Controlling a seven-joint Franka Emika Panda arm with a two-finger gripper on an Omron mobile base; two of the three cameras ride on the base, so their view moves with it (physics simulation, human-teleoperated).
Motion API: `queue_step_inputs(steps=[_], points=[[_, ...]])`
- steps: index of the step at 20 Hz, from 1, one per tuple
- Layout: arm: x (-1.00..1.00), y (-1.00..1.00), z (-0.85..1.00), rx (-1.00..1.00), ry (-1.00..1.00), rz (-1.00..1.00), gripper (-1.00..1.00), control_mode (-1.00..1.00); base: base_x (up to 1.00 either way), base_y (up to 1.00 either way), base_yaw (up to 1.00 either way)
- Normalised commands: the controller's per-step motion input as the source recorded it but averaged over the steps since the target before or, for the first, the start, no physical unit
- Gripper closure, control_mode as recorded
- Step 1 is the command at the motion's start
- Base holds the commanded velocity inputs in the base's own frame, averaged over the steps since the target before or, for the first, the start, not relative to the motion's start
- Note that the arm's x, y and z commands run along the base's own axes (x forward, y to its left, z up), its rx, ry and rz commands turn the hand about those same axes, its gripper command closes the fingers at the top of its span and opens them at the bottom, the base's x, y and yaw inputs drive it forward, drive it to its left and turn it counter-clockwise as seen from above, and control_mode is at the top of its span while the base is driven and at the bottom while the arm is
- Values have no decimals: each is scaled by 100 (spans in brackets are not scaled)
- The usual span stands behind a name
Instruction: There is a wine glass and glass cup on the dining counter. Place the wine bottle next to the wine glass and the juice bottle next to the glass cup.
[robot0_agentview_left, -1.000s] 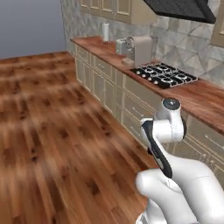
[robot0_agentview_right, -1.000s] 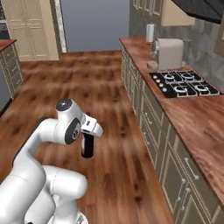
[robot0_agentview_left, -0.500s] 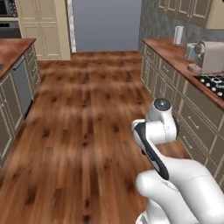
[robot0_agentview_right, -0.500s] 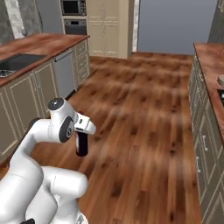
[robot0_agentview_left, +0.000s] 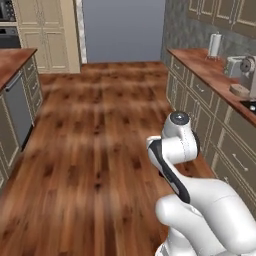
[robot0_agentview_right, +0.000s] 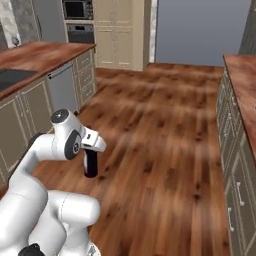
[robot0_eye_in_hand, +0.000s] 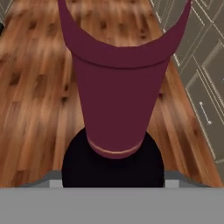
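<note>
While my rig stands on the wood floor (robot0_agentview_left: 95, 150) between two cabinet runs, the dining counter (robot0_agentview_right: 40, 52) lies off to the left.
Below the arm I see the gripper (robot0_agentview_right: 90, 150) closed on the wine bottle (robot0_agentview_right: 90, 164), hanging upright above the floor; its dark red neck (robot0_eye_in_hand: 118, 87) looms close to the hand camera.

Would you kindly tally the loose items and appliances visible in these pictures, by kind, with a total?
Wine bottle held in the gripper: 1
Paper towel roll: 1
Toaster: 1
Microwave: 1
Wall oven: 1
Coffee machine: 1
Total: at least 6
</note>
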Motion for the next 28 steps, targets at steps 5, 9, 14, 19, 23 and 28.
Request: queue_step_inputs(steps=[5,9,14,19,23,28], points=[[0,0,0,0,0,0,100,100,94,10,0],[0,0,0,0,0,0,100,100,94,10,0],[0,0,0,0,0,0,100,100,94,13,0],[0,0,0,0,0,0,100,100,94,16,2],[0,0,0,0,0,0,100,100,94,17,4],[0,0,0,0,0,0,100,100,94,17,5]])
